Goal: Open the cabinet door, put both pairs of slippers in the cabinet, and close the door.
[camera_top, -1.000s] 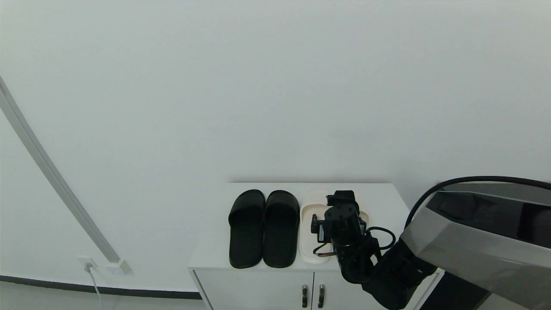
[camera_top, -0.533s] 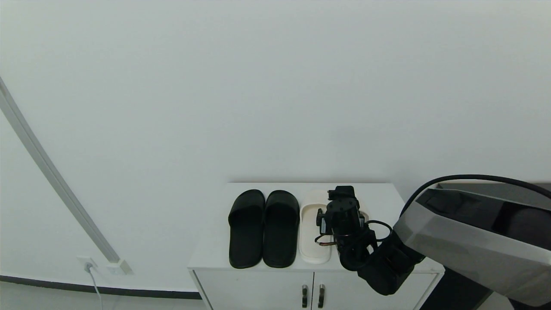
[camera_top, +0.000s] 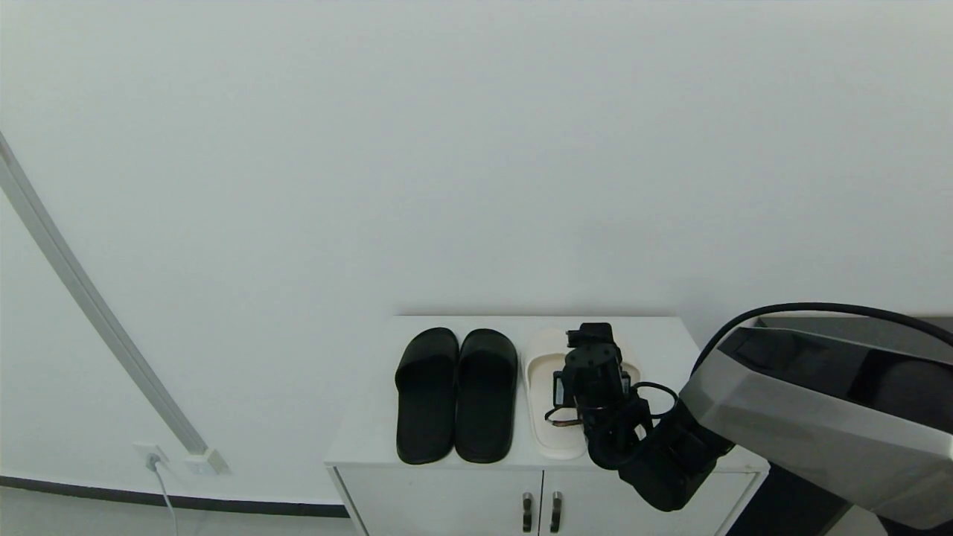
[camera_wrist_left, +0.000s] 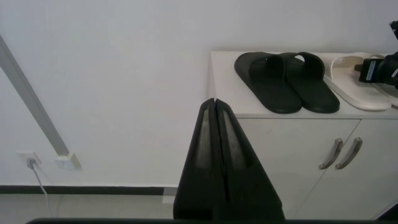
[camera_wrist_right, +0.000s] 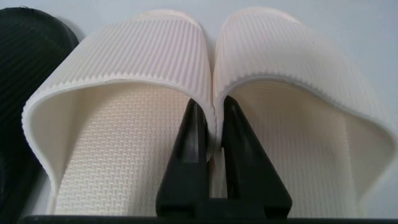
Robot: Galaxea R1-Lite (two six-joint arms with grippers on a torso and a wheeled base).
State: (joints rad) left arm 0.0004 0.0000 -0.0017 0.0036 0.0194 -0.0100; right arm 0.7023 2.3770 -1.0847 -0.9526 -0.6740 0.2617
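ribbed cream slippers (camera_wrist_right: 124,74), matt black slippers (camera_top: 456,394)

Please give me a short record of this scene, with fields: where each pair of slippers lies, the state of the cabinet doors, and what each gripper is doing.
black slippers: side by side on the cabinet top, untouched
white slippers: on the same top, on the robot's right of the black pair
cabinet doors: both shut
right gripper: closed on the adjoining inner edges of both white slippers
left gripper: shut, empty, away from the slippers
progress: doors not yet opened
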